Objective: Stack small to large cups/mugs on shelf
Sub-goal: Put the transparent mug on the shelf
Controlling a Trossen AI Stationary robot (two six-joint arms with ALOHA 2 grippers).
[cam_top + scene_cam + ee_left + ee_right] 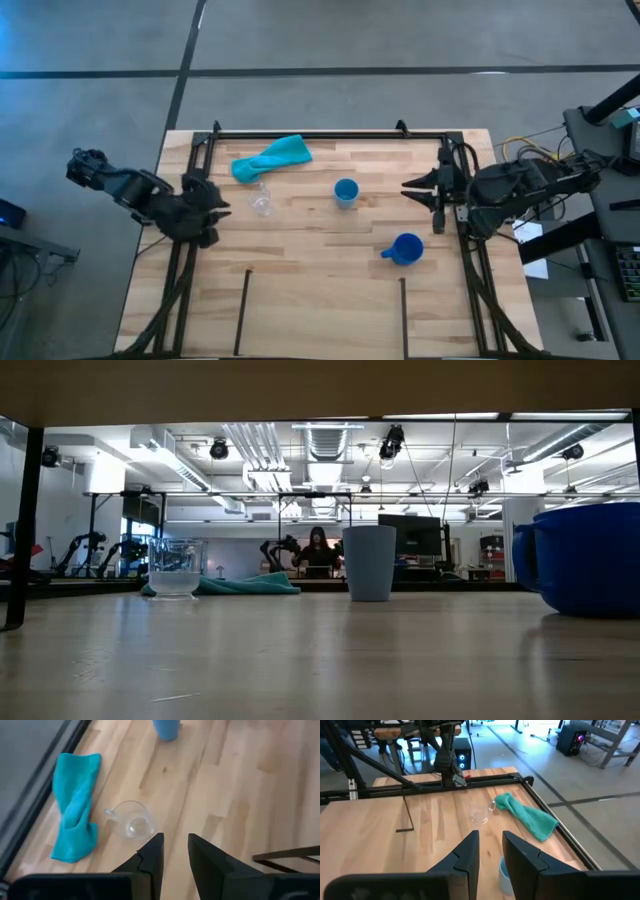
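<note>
The tiny clear cup (262, 203) (131, 820) stands upright on the table, just beside the teal cloth. The light blue handleless cup (346, 191) (369, 563) stands upright mid-table. The dark blue mug (405, 249) (590, 570) stands nearer the near edge, its handle toward the left. The shelf (320, 320) is the plank section between two short black rods at the near edge; nothing stands on it. My left gripper (218, 205) (175, 840) is moving left of the clear cup, open by a narrow gap. My right gripper (405, 188) (491, 837) is moving right of the light blue cup, also narrowly open.
A teal cloth (272, 158) lies crumpled near the far edge, by the clear cup. Long black rails (330, 134) frame the far, left and right sides of the table. Bare wood lies between the cups and the shelf. A person (318, 550) is in the room far behind.
</note>
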